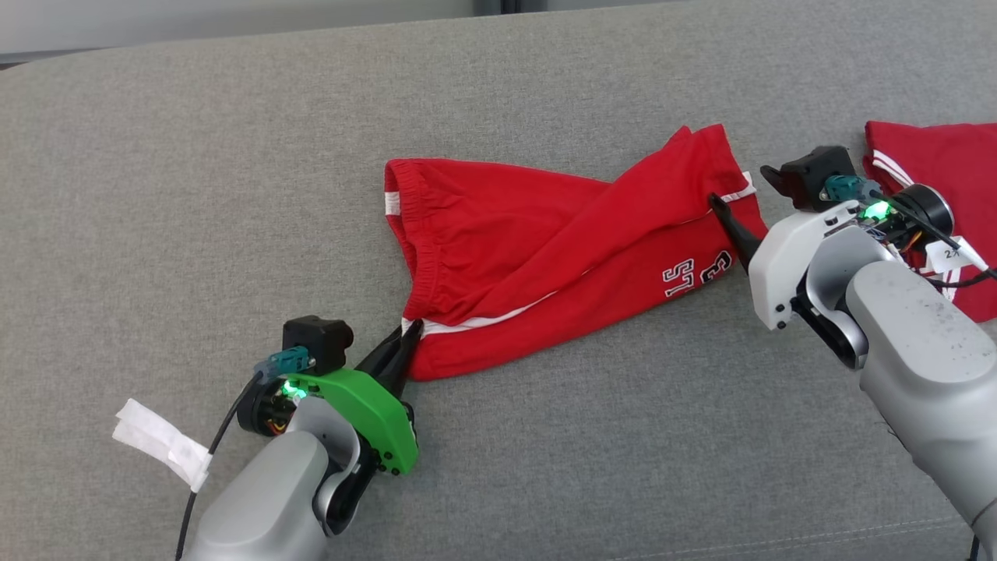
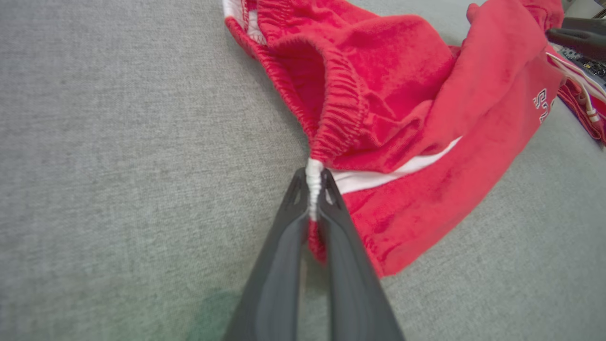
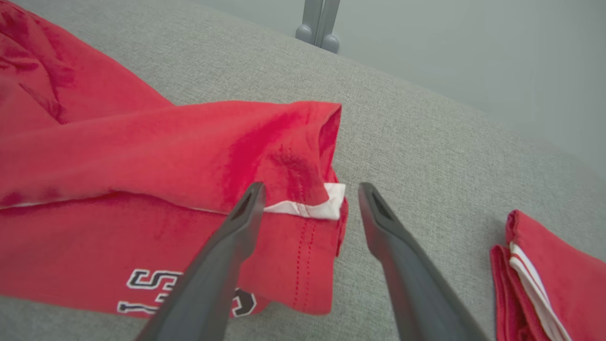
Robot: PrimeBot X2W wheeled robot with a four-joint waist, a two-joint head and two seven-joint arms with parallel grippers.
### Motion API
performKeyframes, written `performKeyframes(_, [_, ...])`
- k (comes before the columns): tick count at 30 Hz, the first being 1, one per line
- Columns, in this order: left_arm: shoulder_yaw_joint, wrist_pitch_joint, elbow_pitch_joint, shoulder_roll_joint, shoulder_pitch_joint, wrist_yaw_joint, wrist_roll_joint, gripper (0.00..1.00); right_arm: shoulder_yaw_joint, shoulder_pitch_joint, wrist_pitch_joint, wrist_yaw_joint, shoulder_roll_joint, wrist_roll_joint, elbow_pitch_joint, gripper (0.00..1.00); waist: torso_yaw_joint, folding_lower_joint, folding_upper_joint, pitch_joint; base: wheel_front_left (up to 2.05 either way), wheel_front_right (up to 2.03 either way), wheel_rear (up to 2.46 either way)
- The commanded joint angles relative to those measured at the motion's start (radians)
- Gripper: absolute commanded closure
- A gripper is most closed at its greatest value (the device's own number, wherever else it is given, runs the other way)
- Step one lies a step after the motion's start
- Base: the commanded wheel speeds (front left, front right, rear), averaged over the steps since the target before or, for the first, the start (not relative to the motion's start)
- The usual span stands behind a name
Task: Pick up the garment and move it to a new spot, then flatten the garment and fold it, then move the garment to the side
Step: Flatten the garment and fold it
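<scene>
Garment, red shorts [image 1: 537,249], is lying crumpled on the grey cushion [image 1: 195,195]. Left gripper [image 2: 312,179] is clamping the waistband corner at its white stripe. Right gripper [image 3: 310,192] is hovering at the leg hem, fingers apart, gripping nothing. Second red garment [image 1: 946,167] is lying beside it

Your head camera looks forward and down onto the grey fabric surface [image 1: 234,156], far enough back to take in the red shorts [image 1: 545,257] end to end. Your left wrist camera sits low and close behind the left tool [image 2: 312,177], looking along it at the waistband end and on towards the leg end. Your right wrist camera looks along the right tool [image 3: 307,189], close on the leg hem, facing the surface's far edge and a pale wall [image 3: 473,57]. All three views share the shorts; the head and right wrist views also share the folded red garment [image 3: 544,274] beside them.
</scene>
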Motion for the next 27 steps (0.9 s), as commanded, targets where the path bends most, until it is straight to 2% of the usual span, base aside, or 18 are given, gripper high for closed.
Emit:
performKeyframes(1, [-0.007,-0.009,0.003,0.009,-0.021,-0.003,-0.008,1.00,0.018,-0.017,-0.008,-0.001,-0.011,0.019,0.017,0.00,0.008,0.0000,-0.0001,0.009,0.00,0.00,0.00])
performKeyframes(13, [-0.043,-0.045,0.021,0.021,-0.054,-0.003,-0.042,1.00,0.172,-0.078,-0.072,-0.001,-0.026,0.127,0.059,0.00,0.012,0.0000,-0.0001,0.033,0.00,0.00,0.00])
performKeyframes(14, [-0.046,-0.046,0.023,0.021,-0.057,-0.003,-0.045,1.00,0.185,-0.085,-0.077,-0.001,-0.028,0.134,0.063,0.19,0.012,0.0000,-0.0001,0.035,0.00,0.00,0.00])
performKeyframes(15, [-0.048,-0.049,0.024,0.021,-0.060,-0.003,-0.048,1.00,0.193,-0.091,-0.079,-0.001,-0.029,0.138,0.066,0.28,0.011,0.0000,-0.0001,0.036,0.00,0.00,0.00])
performKeyframes(16, [-0.050,-0.051,0.025,0.021,-0.063,-0.003,-0.050,1.00,0.203,-0.096,-0.083,-0.001,-0.029,0.144,0.071,0.55,0.011,0.0000,-0.0001,0.038,0.00,0.00,0.00])
performKeyframes(17, [-0.052,-0.054,0.027,0.021,-0.064,-0.003,-0.053,1.00,0.210,-0.099,-0.080,-0.001,-0.028,0.150,0.076,0.72,0.011,0.0000,-0.0001,0.039,0.00,0.00,0.00])
performKeyframes(18, [-0.054,-0.053,0.029,0.022,-0.066,-0.003,-0.055,1.00,0.218,-0.102,-0.078,-0.001,-0.028,0.159,0.082,0.84,0.011,0.0000,-0.0001,0.039,0.00,0.00,0.00])
performKeyframes(19, [-0.056,-0.054,0.030,0.022,-0.068,-0.003,-0.056,1.00,0.226,-0.101,-0.073,-0.001,-0.027,0.170,0.087,1.00,0.011,0.0000,-0.0001,0.040,0.00,0.00,0.00])
performKeyframes(27, [-0.061,-0.076,0.040,0.028,-0.081,-0.003,-0.069,1.00,0.251,-0.116,-0.093,-0.001,-0.033,0.230,0.113,1.00,0.009,0.0000,-0.0001,0.038,0.00,0.00,0.00])
